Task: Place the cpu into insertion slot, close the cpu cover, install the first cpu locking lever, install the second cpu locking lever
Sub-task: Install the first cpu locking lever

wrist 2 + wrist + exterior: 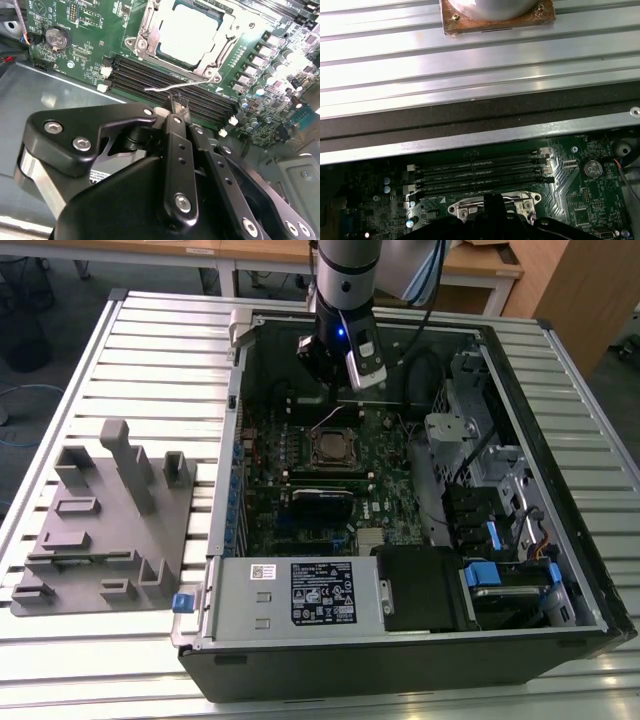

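Note:
The cpu (192, 31) lies flat in its socket on the green board, its dull silver top showing through the window of the cpu cover (144, 36), which lies down over it. In the exterior view the socket (330, 448) sits mid-board, with my gripper (337, 390) hanging just behind it. One thin wire locking lever (160, 89) stands raised off the socket, its free end in the air. My gripper (174, 106) has its black fingers (172, 135) pressed together, the tips right beside that lever. Whether they touch it I cannot tell. In the first wrist view the socket frame (462, 206) shows past the gripper's dark body.
The open computer case (400, 660) lies on a slatted metal table (150, 350). Memory slots (150, 75) run beside the socket. A power-supply box (300, 595) and drive bays (500, 570) line the near side. A grey fixture block (105, 520) stands at the exterior view's left.

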`<act>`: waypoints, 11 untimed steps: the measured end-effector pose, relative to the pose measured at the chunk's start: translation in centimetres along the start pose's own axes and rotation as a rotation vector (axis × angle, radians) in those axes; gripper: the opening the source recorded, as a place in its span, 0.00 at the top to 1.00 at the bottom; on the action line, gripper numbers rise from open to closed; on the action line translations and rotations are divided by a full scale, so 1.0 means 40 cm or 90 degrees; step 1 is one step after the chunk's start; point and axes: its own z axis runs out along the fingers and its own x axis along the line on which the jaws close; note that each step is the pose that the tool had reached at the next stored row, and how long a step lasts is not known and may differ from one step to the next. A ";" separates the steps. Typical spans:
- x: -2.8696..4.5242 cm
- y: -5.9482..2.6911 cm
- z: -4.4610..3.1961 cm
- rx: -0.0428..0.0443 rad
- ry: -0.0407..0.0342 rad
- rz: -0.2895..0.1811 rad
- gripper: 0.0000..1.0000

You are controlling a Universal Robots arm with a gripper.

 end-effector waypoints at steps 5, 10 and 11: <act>0.000 0.000 0.000 0.0001 0.0005 0.000 0.90; 0.000 0.000 0.000 0.0001 0.0007 0.000 0.90; 0.000 0.000 0.000 0.0001 0.0008 0.000 0.90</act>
